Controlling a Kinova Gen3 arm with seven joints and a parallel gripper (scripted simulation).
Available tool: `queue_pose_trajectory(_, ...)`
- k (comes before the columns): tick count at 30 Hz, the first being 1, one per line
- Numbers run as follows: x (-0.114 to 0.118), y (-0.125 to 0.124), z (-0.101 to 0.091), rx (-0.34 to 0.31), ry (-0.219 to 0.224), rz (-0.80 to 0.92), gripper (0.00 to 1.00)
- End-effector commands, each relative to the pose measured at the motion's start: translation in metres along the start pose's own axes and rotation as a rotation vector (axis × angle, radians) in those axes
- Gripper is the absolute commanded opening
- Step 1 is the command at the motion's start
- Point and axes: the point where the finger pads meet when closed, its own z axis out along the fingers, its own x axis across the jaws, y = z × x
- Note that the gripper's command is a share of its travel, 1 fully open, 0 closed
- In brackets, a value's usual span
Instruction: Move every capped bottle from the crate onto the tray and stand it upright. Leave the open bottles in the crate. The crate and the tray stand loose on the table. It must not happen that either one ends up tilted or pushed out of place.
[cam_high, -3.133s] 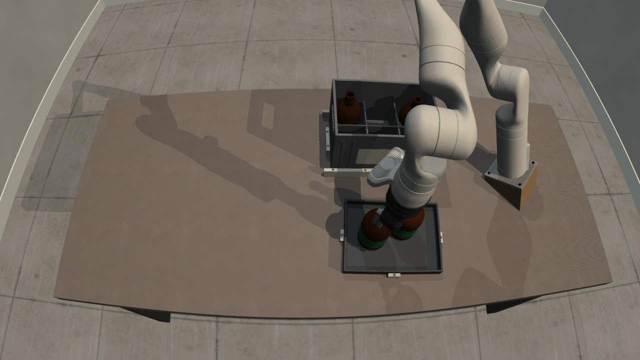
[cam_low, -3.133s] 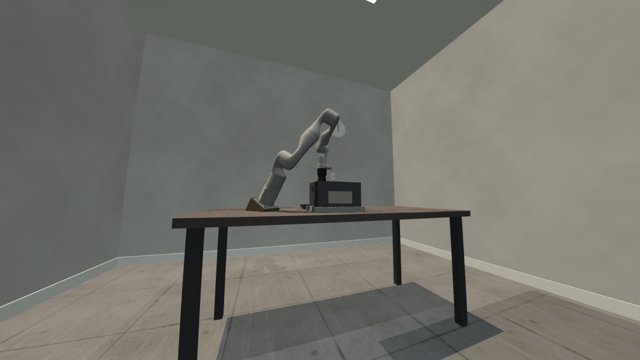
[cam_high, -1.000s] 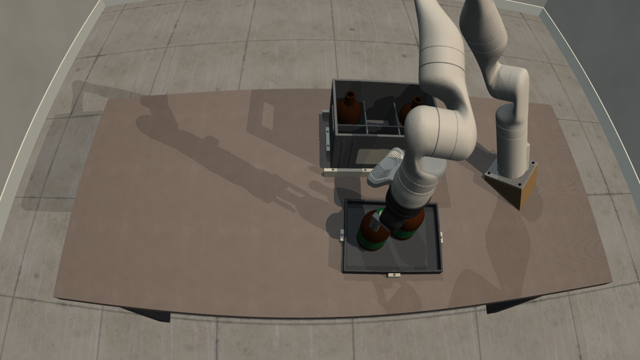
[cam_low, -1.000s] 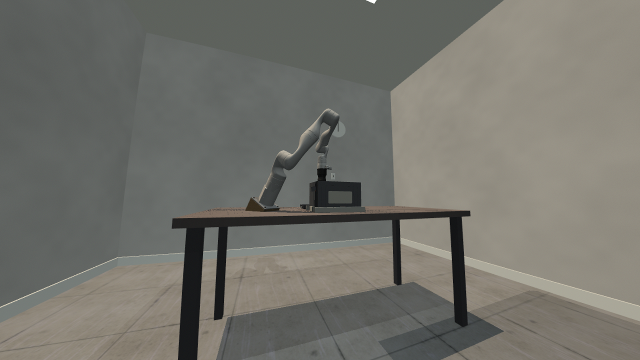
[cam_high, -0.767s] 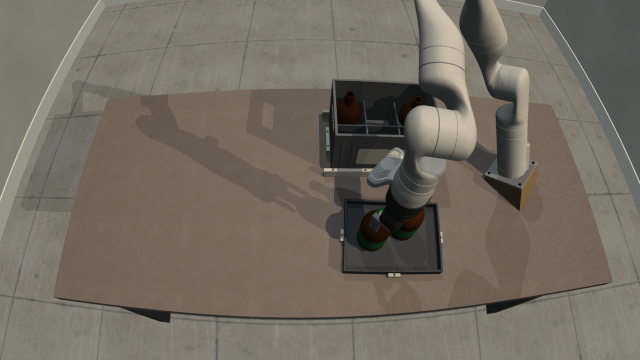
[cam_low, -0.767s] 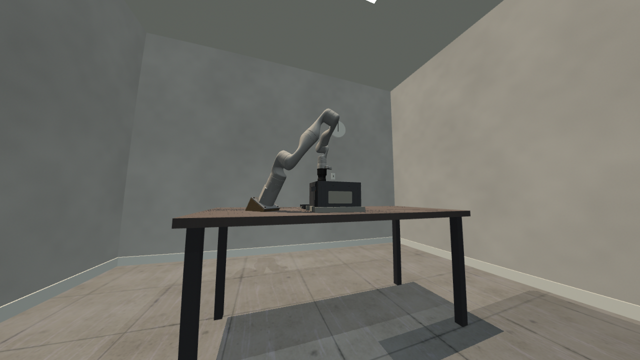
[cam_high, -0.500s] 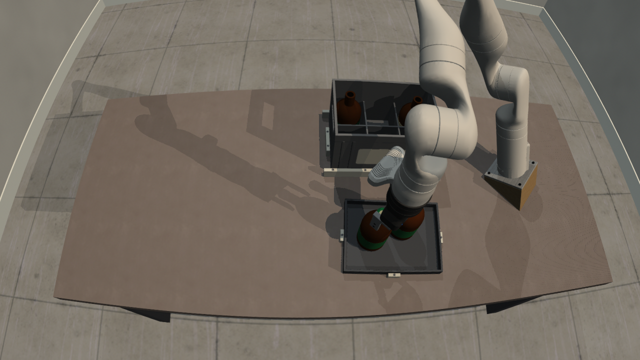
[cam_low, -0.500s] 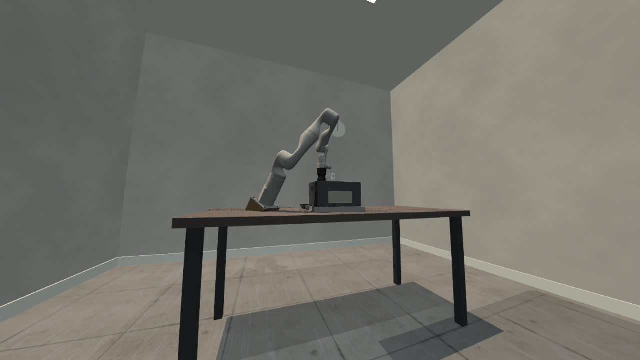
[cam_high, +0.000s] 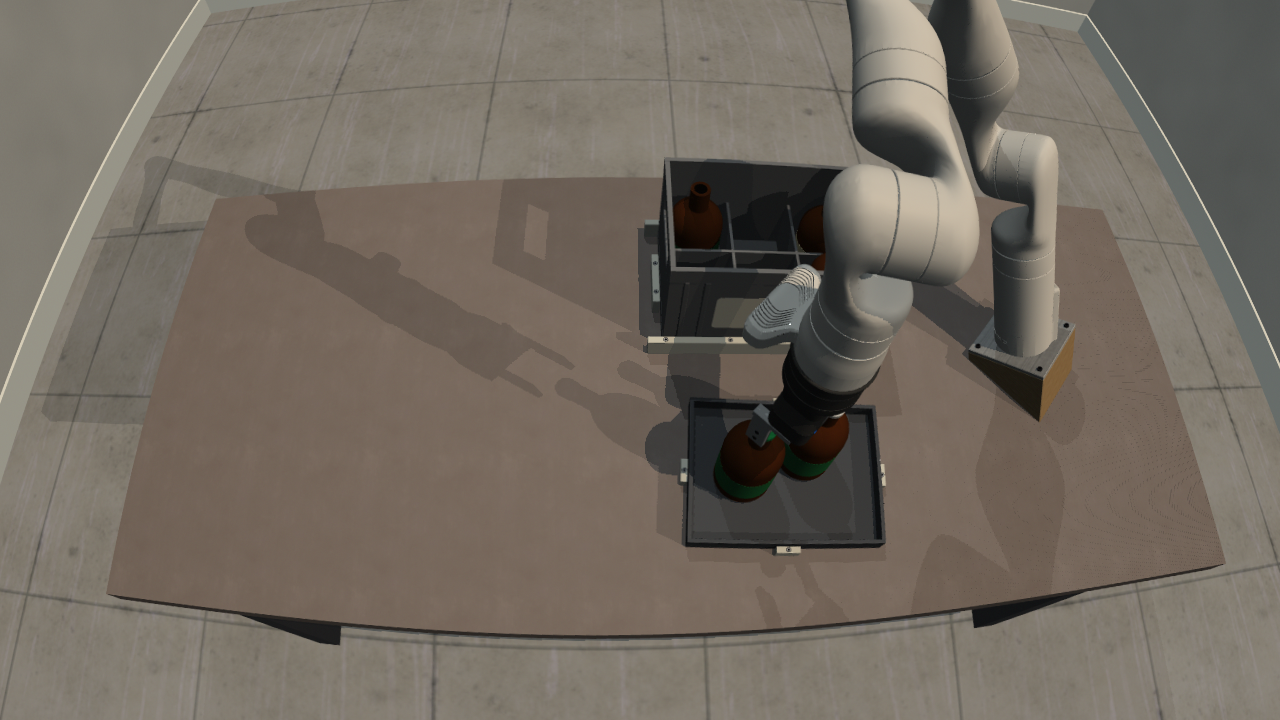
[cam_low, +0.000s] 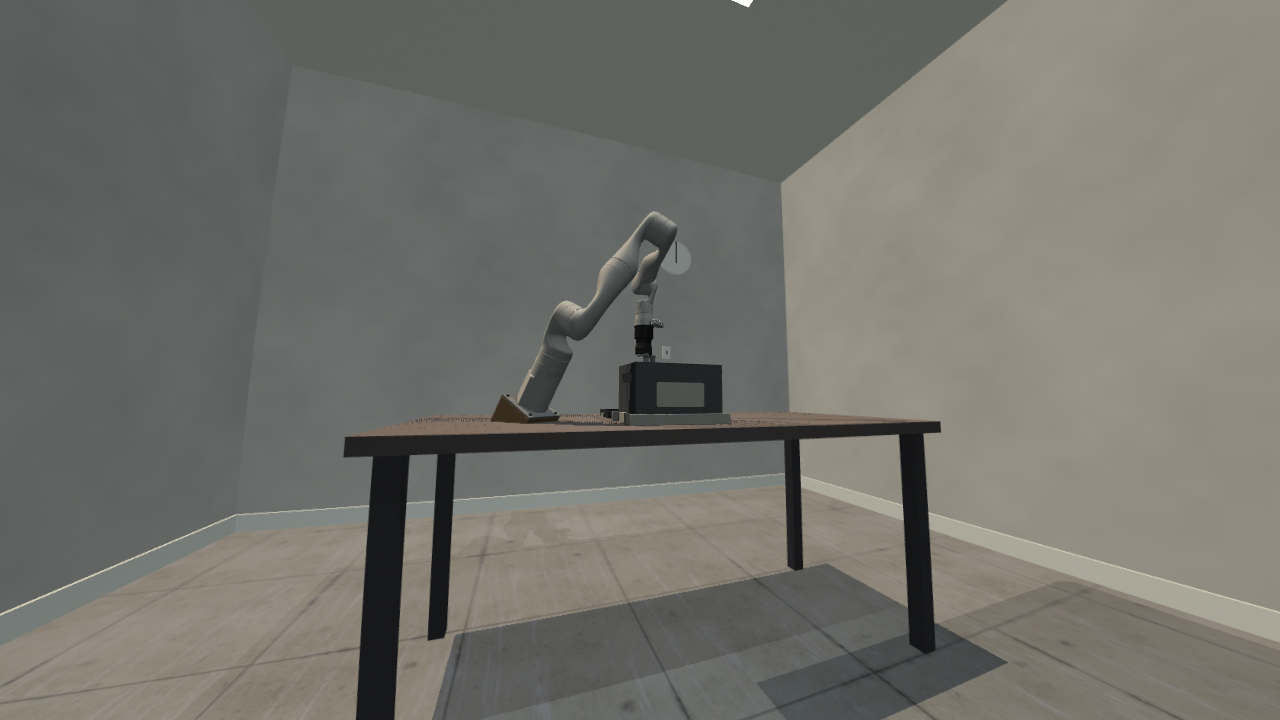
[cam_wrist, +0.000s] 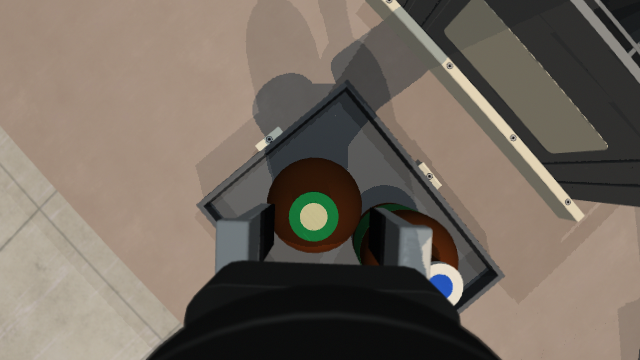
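Note:
Two brown capped bottles stand upright on the dark tray. One has a green and cream cap and a green band. The other has a blue and white cap and stands close beside it. My gripper is open and empty, and hangs straight above the green-capped bottle with a finger to each side of the cap. The dark crate stands behind the tray. An open brown bottle stands in its back left cell. Another brown bottle at its back right is mostly hidden by my arm.
The crate and tray stand on a brown table, towards its right half. The arm's base is bolted to the right of the crate. Small cream brackets sit along the sides of the crate and the tray.

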Motion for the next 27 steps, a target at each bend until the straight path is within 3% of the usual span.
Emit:
queue_pose_trajectory(1,0.0,0.0,-0.001,0.0,-0.001,0.0,1.0)
queue_pose_trajectory(16,-0.003,0.0,-0.014,-0.001,-0.008,0.001,1.0)
queue_pose_trajectory(27,-0.002,0.0,-0.049,0.0,-0.006,0.001,1.0)
